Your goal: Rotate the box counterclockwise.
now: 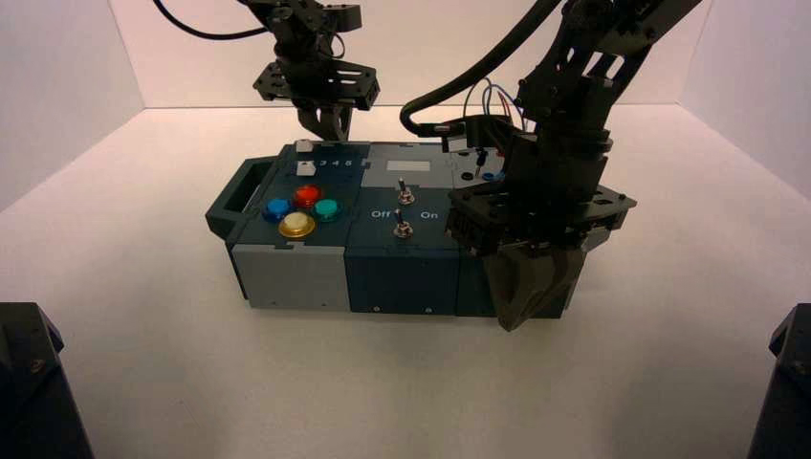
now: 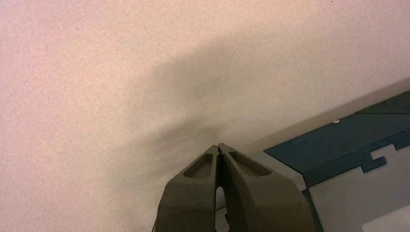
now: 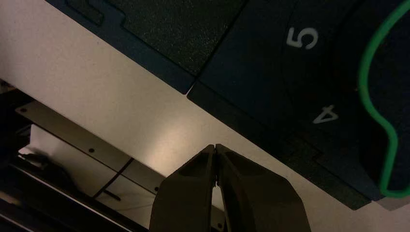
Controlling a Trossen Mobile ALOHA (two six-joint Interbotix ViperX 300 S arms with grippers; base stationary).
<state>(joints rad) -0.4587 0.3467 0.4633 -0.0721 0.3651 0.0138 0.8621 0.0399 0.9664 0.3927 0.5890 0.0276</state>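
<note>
We see the box point(image 1: 383, 229), dark teal with grey panels, standing mid-table with red, blue, teal and yellow buttons point(image 1: 302, 210), two toggle switches point(image 1: 404, 210) and a side handle. Our left gripper point(image 1: 328, 122) hangs at its far edge, fingers together; our right gripper point(image 1: 531, 287) sits at its near right corner, fingers together.

White tabletop point(image 1: 143, 363), teal-and-grey box point(image 1: 402, 273) resting directly on it
</note>
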